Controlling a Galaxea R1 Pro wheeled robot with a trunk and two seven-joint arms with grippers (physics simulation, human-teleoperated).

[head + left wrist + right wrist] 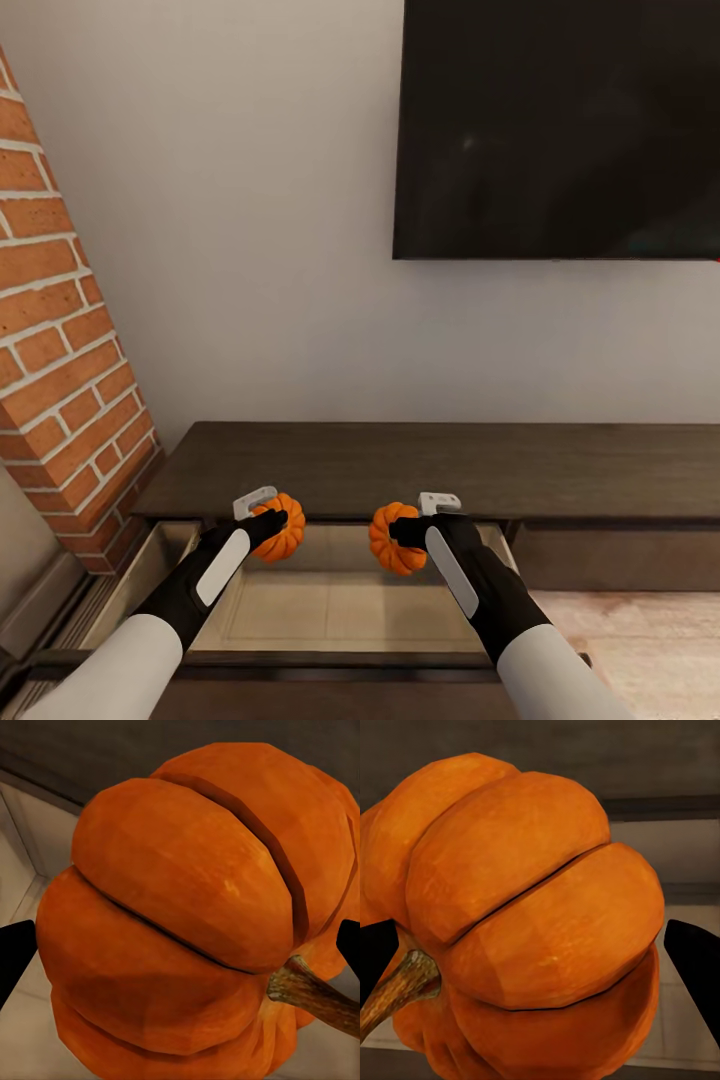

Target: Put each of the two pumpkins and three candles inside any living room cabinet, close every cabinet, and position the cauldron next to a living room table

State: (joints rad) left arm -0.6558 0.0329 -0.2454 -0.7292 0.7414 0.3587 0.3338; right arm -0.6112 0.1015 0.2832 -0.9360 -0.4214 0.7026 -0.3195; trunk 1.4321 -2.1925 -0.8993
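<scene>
Currently mid-placement: left gripper (268,524) pinching small ribbed orange pumpkin (283,527), right gripper (408,532) pinching second orange pumpkin (392,540), both over far end of open pale-tan drawer (330,610) in long dark-brown wooden cabinet (420,465). Next, likely: lower, spread fingers, back out, push drawer shut.

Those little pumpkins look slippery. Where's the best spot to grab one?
Across the round ribbed body, as both grippers do: the left gripper and right gripper each clamp a pumpkin sideways at its bulge over the open drawer. The thin stem likely offers poorer purchase.
</scene>
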